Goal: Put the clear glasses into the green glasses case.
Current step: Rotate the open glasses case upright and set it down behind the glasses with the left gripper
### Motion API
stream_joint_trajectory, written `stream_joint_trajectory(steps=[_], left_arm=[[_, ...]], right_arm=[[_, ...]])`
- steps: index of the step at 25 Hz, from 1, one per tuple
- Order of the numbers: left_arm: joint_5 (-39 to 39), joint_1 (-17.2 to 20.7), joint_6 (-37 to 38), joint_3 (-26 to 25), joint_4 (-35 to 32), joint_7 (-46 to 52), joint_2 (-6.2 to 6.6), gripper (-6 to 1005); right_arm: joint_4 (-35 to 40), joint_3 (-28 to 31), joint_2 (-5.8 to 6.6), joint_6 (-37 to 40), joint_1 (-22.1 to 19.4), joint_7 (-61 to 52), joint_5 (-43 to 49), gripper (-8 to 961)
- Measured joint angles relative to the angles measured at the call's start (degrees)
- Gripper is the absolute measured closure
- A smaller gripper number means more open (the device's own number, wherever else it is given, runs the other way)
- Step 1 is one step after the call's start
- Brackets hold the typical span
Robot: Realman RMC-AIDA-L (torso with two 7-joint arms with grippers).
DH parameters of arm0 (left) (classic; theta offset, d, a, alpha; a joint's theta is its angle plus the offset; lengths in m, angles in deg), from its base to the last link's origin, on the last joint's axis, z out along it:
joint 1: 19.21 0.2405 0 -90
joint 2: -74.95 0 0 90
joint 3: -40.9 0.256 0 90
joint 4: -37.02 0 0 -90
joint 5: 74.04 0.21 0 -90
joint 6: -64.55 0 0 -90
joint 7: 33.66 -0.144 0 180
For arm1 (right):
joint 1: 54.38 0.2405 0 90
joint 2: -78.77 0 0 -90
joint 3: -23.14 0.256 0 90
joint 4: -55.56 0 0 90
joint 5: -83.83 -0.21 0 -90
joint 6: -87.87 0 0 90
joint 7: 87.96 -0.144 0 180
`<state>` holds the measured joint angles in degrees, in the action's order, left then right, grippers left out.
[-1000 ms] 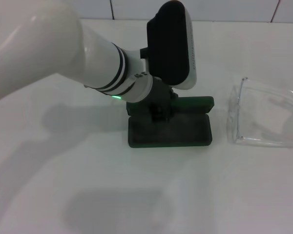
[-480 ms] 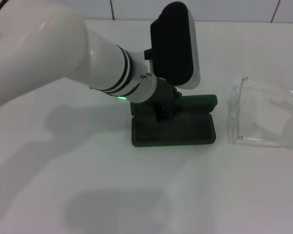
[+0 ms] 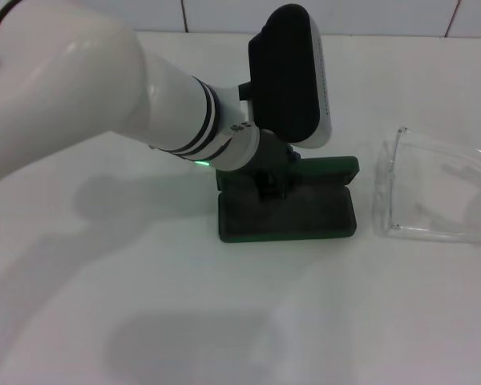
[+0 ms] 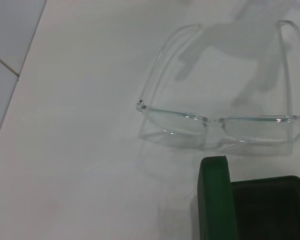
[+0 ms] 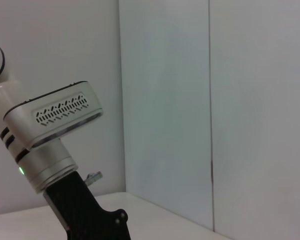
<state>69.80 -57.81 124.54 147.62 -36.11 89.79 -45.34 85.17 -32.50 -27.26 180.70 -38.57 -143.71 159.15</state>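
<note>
Lying on the white table [image 3: 144, 321], the clear glasses [image 3: 433, 192] are to the robot's right of the green glasses case [image 3: 289, 212], near it but not touching. In the left wrist view the glasses [image 4: 220, 122] stand on their temple arms spread open, with the front frame facing the corner of the case [image 4: 215, 200]; a small gap of bare table stays between them. The case is open: its lid stands up along the far side, and the dark lined tray lies flat toward the robot.

The left gripper [image 3: 271, 183] is down at the far edge of the open case, just over the tray next to the lid, so the glasses are well to its right side and apart from it. Its fingers are hidden under the wrist and the black camera housing [image 3: 289, 76], so I cannot tell if they are apart or together, or if they touch the case. In the right wrist view the left arm [image 5: 50, 145] shows before a tiled wall [image 5: 215, 100]. The right gripper itself does not show in any view.
</note>
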Motion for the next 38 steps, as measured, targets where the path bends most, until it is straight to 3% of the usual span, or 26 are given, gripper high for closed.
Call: stream_joint_trajectory(steps=[10, 38], left_arm=[[-0.26, 0.28, -0.02, 2.13, -1.21, -1.50, 0.16, 782], [-0.82, -0.27, 2.80, 1.08, -1.25, 0.63, 0.29, 735]], right_arm=[[0.00, 0.00, 0.04, -0.01, 0.00, 0.10, 0.00, 83], [0.01, 0.00, -0.04, 0.50, 0.00, -0.02, -0.07, 84]])
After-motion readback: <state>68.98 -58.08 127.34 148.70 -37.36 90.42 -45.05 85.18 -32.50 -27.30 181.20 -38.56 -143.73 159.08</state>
